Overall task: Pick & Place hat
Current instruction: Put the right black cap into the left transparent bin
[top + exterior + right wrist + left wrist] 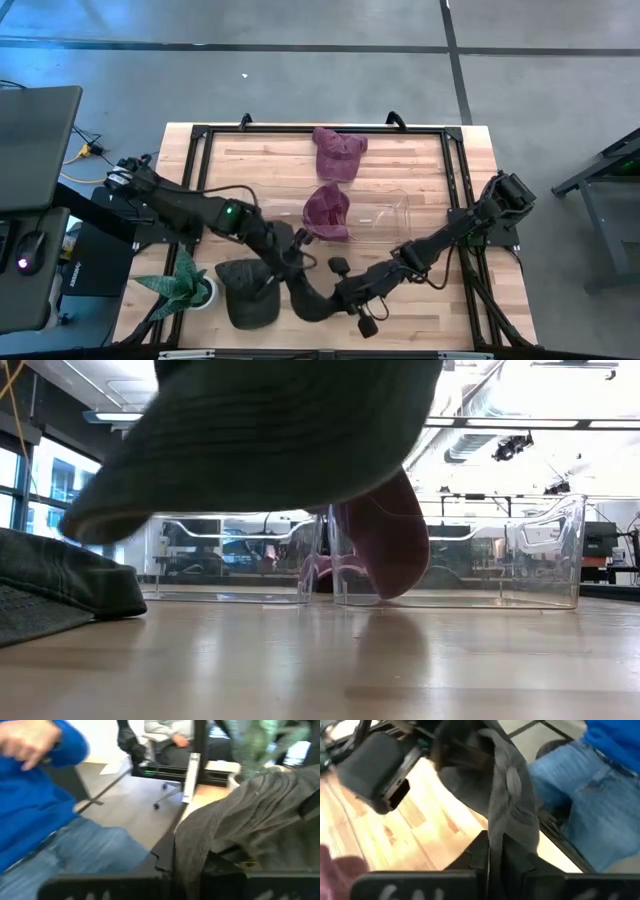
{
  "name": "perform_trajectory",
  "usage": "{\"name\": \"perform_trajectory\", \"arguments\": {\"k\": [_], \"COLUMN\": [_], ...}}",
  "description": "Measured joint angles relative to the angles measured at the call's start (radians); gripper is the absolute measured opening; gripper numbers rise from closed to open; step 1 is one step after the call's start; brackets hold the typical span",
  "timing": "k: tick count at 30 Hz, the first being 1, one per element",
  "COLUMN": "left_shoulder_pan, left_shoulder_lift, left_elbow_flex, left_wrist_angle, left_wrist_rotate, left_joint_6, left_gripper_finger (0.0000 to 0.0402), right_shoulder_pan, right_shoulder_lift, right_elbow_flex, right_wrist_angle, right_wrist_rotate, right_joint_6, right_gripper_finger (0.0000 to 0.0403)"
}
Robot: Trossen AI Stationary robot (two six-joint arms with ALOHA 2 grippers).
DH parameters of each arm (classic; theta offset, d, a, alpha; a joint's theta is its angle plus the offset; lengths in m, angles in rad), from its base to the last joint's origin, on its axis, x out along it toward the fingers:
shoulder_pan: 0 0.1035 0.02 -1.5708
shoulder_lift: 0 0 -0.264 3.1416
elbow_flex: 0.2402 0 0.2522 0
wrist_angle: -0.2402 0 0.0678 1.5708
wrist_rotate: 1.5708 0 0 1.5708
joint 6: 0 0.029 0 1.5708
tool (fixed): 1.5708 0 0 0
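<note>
Apparently both grippers (pixel 490 865) (pixel 175 870) pinching hat (pixel 318 298).

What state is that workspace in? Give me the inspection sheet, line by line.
Surface: wooden table in a black frame, no spills seen.
Job's things: gray hat held up off the table; clear bin with a maroon hat at its left end.
Clutter: second gray hat lying flat, second maroon hat at the far edge, plant.
Grippers: left tool and right tool are both shut on the gray hat.
Cables: yellow cable on the floor left of the table.
Surroundings: person in blue top and jeans close by; mouse on a side desk.
</note>
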Motion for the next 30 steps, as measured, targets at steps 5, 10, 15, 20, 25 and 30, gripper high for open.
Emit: {"name": "perform_trajectory", "arguments": {"k": [5,10,15,20,25,30], "left_shoulder_pan": [0.067,0.067,0.018,0.013,0.015,0.013], "left_shoulder_lift": [0.000,0.003,0.039,0.077,0.121,0.132], "left_elbow_flex": [0.000,0.000,-0.002,0.001,-0.001,-0.001], "left_wrist_angle": [0.033,0.062,0.084,0.113,0.152,0.182], "left_wrist_rotate": [0.078,0.139,-0.064,-0.087,0.008,0.089], "left_joint_6": [-0.039,-0.039,-0.034,-0.032,0.016,0.048], "left_gripper_finger": [0.0135,0.0244,0.0289,0.0291,0.0285,0.0219], "right_shoulder_pan": [0.012,0.017,0.016,0.017,0.018,0.023], "right_shoulder_lift": [0.000,0.000,0.000,0.000,0.000,0.000], "right_elbow_flex": [0.000,0.000,0.000,0.000,0.000,0.000], "right_wrist_angle": [-0.026,-0.025,-0.024,-0.024,-0.024,-0.024], "right_wrist_rotate": [0.116,0.183,0.190,0.185,0.175,0.158], "right_joint_6": [0.052,0.084,0.074,0.060,0.052,0.033], "right_gripper_finger": [0.0012,0.0006,0.0006,0.0008,0.0006,0.0007]}}
